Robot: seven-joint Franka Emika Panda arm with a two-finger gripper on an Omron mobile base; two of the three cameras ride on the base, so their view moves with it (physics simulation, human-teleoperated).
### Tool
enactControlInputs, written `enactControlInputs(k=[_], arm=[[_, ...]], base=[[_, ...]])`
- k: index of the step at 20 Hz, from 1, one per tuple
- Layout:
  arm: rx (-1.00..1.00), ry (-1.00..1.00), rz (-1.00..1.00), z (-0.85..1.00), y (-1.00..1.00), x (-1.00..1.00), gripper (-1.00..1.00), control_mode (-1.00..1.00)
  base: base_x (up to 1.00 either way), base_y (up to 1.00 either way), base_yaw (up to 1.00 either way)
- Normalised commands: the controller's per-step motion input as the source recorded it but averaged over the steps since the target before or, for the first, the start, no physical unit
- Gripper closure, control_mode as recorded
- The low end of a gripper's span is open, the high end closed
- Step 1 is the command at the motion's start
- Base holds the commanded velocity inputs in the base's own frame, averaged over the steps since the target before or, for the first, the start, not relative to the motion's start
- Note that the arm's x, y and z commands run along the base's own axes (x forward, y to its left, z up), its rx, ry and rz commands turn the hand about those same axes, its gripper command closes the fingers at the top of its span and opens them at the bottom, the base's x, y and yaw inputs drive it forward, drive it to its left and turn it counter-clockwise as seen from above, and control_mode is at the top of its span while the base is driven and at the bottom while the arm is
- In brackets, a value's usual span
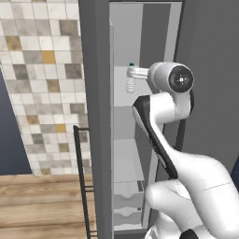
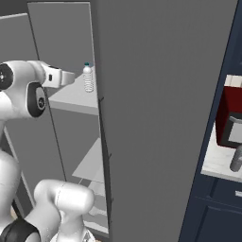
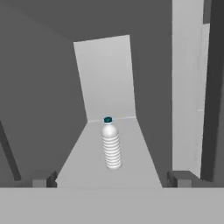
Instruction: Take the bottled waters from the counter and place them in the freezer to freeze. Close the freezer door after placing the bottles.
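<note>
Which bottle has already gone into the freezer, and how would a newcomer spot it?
Look inside the open grey freezer, on its upper white shelf. There stands the ribbed clear-white bottle with a blue cap, upright; the darker grey bottle is on the counter.

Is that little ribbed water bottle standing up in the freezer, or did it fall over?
Standing upright. The ribbed bottle rests on its base on a freezer shelf, blue cap on top, with nothing gripping it.
</note>
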Motion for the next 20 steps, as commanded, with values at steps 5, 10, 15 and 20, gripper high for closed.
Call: enactControlInputs(k=[5,10,15,20], arm=[[0.01,0.17,0.00,0.17,-0.17,-0.98,-1.00,-1.00],[0.00,0.23,0.00,0.00,-0.32,-0.87,-1.00,-1.00],[-0.02,0.21,0.00,-0.07,-0.20,-0.80,-1.00,-1.00],[-0.03,0.06,0.01,-0.57,-0.23,-0.24,-1.00,-1.00]], base=[[0.00,0.00,0.00],[0.00,0.00,0.00],[0.00,0.00,0.00],[0.00,0.00,0.00]])
